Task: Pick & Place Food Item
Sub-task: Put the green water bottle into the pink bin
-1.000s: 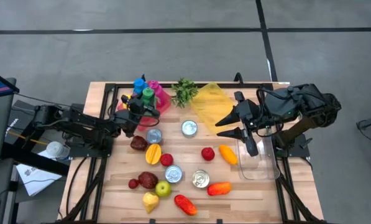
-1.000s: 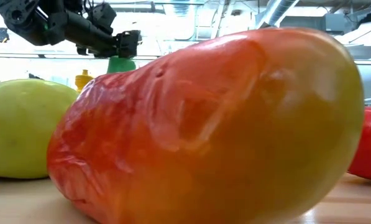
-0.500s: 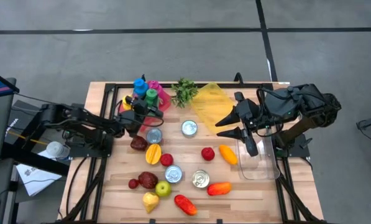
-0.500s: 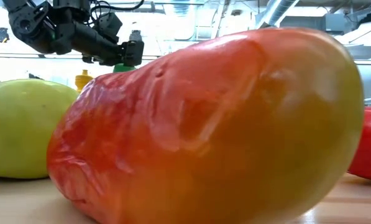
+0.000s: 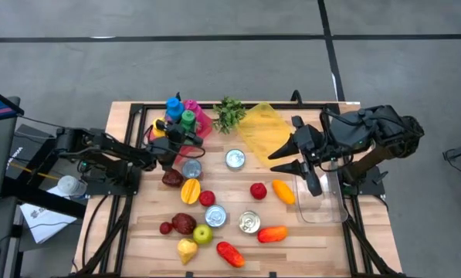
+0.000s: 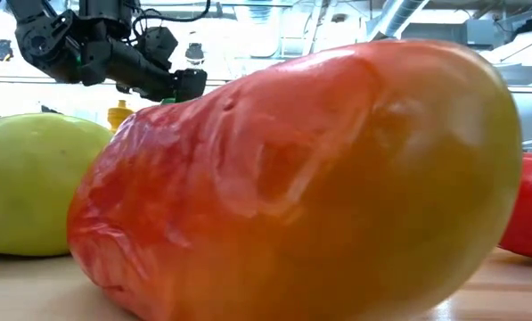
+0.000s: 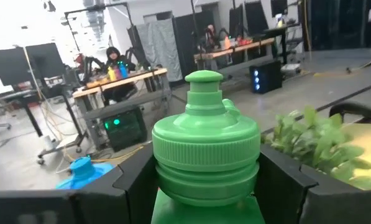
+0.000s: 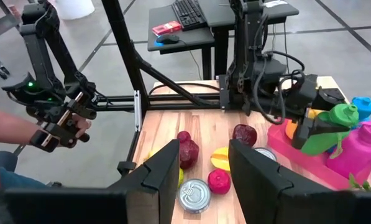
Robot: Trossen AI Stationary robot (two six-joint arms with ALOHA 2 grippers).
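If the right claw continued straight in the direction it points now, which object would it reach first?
The right claw points across the table toward the left arm. Probably first in its line is a silver can, though the claw's height is unclear and it may pass over it toward the green bottle held by the left claw.

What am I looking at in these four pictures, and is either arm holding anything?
Two dark robot arms work at a wooden table. The overhead picture shows it all; the table-level picture is nearly filled by one orange-red toy fruit sitting close to that camera; the other two come from cameras on the arms' wrists. Scattered on the table are toy fruits and vegetables, small cans, a leafy green sprig, a yellow bag and a clear container. The left gripper is closed around a green bottle just below its cap, beside a pink bottle and a blue bottle. The right gripper hovers empty above the table, jaws apart.
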